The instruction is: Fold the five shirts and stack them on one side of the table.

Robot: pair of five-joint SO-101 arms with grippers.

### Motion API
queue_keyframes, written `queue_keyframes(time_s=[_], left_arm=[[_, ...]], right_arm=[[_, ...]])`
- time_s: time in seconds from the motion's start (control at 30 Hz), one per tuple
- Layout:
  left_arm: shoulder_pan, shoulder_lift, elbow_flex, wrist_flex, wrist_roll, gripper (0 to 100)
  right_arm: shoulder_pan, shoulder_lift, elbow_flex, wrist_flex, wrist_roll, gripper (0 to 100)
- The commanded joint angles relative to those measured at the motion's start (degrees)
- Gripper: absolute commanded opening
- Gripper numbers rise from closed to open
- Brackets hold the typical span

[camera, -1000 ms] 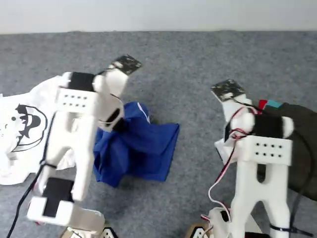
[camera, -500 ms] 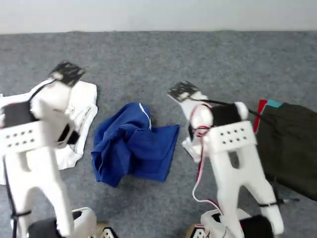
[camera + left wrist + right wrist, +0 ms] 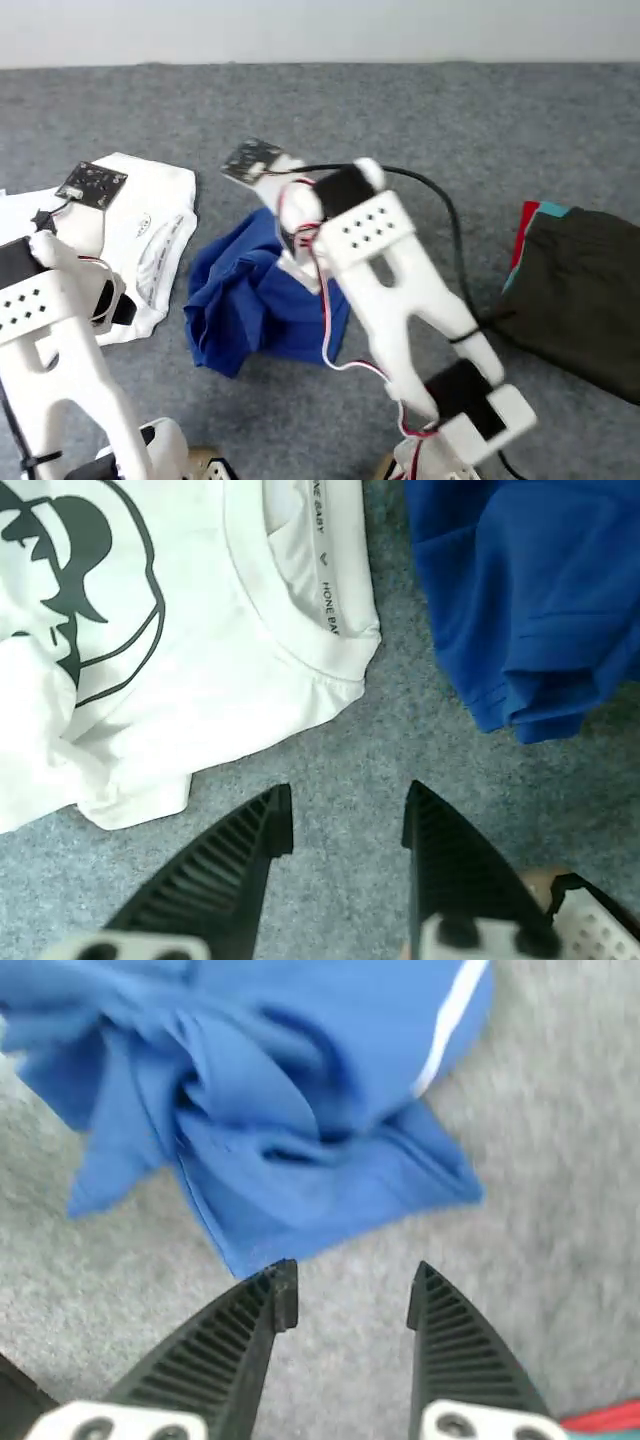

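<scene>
Both arms have swung to the left in the last second. The right arm (image 3: 385, 255) has crossed from beside the dark shirt (image 3: 585, 295) to the middle of the grey worktop (image 3: 450, 130). The left arm (image 3: 50, 330) has pulled off the blue shirt (image 3: 240, 315) and now stands over the white shirt (image 3: 160, 225).

The dark shirt lies folded at the right edge, with a red and teal cloth (image 3: 532, 213) showing at its far left corner. The white shirt, printed with a black figure, is spread flat at the left edge. The blue shirt sits crumpled in the middle, just beside the white one with a strip of worktop between them. The right arm partly covers it from above.

The right end effector (image 3: 347, 1275) hangs over the worktop at the blue shirt's edge, jaws apart and empty. The left end effector (image 3: 345, 800) hovers over bare worktop just beside the white shirt's collar, jaws likewise apart and holding nothing.
</scene>
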Motion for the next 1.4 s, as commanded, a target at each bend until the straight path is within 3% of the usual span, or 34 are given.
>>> queue_keyframes(time_s=[0.0,0.37,0.53,0.8,0.93,1.13,1.37], left_arm=[[-2.73,-1.49,-0.31,-2.73,0.00,19],[-4.75,-1.49,-0.31,-3.96,0.00,19],[-4.75,-1.49,-0.31,-3.96,0.00,19],[-4.40,-1.41,-0.31,-4.31,-0.09,19],[-4.22,-1.41,-0.31,-4.31,-0.18,19],[2.99,-1.76,-0.31,-2.11,-0.26,19],[21.98,-1.41,-0.22,1.76,0.26,19]], right_arm=[[-2.95,2.59,-6.07,0.13,0.00,19.0],[-6.20,11.38,-6.59,-3.74,0.18,18.4],[-5.76,12.35,-6.77,-5.58,7.91,0.2],[2.68,9.19,-13.63,5.14,9.76,1.1],[7.34,4.97,-13.80,5.32,10.99,1.0],[12.97,-0.57,-12.75,5.49,12.57,1.0],[18.15,-4.44,-4.22,5.32,14.95,1.0]])
